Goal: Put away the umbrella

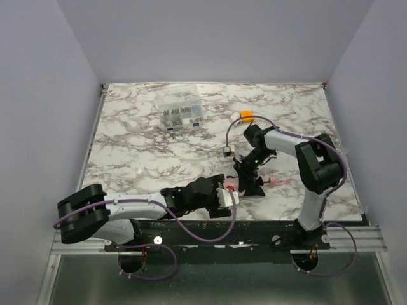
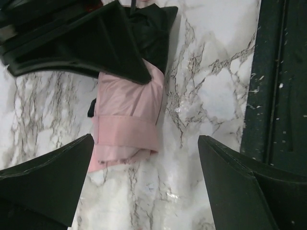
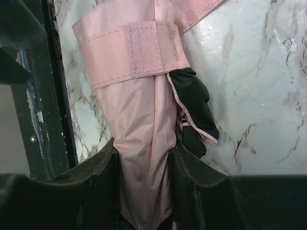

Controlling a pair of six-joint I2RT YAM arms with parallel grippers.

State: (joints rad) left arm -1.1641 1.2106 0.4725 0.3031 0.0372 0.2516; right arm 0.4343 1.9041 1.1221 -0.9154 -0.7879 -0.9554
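**Fingers.** The right fingers (image 3: 103,172) are closed from both sides on the pale pink rolled fabric umbrella (image 3: 139,110), and the roll is pinched narrow between them. The left fingers (image 2: 225,167) are spread wide and nothing is held. The free end of the roll lies just ahead of them, close to one finger. No contact can be made out.

**Location.** The umbrella lies on the white, grey-veined marble-pattern bench (image 3: 259,96). It is at the near edge, just beside the dark metal rail (image 2: 276,72) and between the two arms.

**Risks (judged).**
- The flat pink wrap strap (image 3: 127,57) is seen around the roll with its fuzzy fastening patch facing outward and a loose pink tail running off to one side. Whether it is fastened cannot be told. If it is not, the folds may spring open once the clamp is eased.
- Only one pair of fingers is holding. The thin fabric is judged slick, so the roll could slide or twist out when lifted.
- With the rail so near, a slip could carry the roll off the bench.
- A flap of black fabric (image 3: 194,103) hangs out beside the roll and could snag on a finger.

**Materials.** The canopy cloth is thin, matt and creased lengthwise, with stitched hems. The strap is doubled and stiffer. The fingers are black, hard and wedge-shaped, and the bench top is smooth and glossy.

**Further out.** A clear plastic compartment box (image 1: 181,114) and a small orange object (image 1: 245,115) are noted on the far half of the bench, well apart from the work.
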